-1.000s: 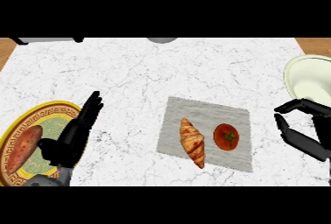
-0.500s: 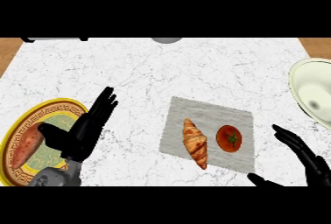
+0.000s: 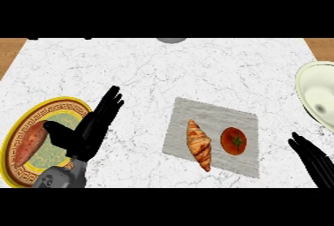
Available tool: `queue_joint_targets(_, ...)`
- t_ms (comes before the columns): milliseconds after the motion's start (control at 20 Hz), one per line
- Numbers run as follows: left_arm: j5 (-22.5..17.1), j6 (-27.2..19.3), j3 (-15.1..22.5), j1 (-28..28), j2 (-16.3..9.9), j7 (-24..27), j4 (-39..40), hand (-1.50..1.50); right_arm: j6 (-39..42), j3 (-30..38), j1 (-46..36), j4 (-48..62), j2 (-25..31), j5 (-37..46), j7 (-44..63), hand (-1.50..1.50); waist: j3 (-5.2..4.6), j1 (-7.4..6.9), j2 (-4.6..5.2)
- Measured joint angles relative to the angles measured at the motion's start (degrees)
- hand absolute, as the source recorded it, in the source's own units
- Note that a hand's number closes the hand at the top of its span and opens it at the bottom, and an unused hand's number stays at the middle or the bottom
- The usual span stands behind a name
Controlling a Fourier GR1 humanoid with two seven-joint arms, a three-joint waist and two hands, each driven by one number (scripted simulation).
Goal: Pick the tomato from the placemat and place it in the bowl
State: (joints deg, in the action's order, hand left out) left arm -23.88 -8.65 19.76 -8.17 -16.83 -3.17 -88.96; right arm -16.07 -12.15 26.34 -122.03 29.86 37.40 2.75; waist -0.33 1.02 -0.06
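Observation:
A red tomato [image 3: 233, 140] with a green stem lies on the right half of a grey placemat [image 3: 212, 115] in the head view. A pale bowl [image 3: 318, 98] sits at the right edge of the counter, partly cut off. My right hand [image 3: 315, 160] is at the lower right, fingers straight and open, to the right of the placemat and apart from the tomato. My left hand [image 3: 88, 128] stands open at the left, fingers pointing up, over the edge of a plate.
A croissant [image 3: 199, 143] lies on the placemat just left of the tomato. A yellow-rimmed patterned plate [image 3: 40, 109] with an orange-red food item [image 3: 28, 144] sits at the lower left. A grey round object [image 3: 171, 39] shows at the far edge.
My right hand has dropped lower and its curled fingers have straightened. The left hand has shifted slightly right. The view has moved so the bowl sits further right.

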Motion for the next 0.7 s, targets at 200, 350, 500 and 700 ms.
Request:
queue_joint_targets(200,-0.16,0.83,-0.59,-1.65,-0.11,-1.15,0.31,0.0,8.36,-4.06,-2.7,-5.16,-0.53,5.95,14.86,-1.5,0.05,-0.99,0.19)
queue_joint_targets(350,-0.16,1.69,-0.79,-1.75,0.03,-1.29,0.58,0.0,14.89,-7.76,-6.77,-6.71,-2.73,8.8,25.03,-1.5,0.11,-1.48,0.23)
queue_joint_targets(500,0.07,2.3,-0.98,-0.96,0.25,-1.04,0.3,0.0,21.68,-8.39,-12.8,-5.98,-4.77,8.72,33.63,-1.5,0.17,-1.76,0.24)
queue_joint_targets(700,1.05,2.59,-1.5,-0.92,1.71,-0.32,1.54,0.0,27.38,-11.1,-18.3,-3.88,-9.1,10.79,42.31,-1.5,0.24,-1.49,0.17)
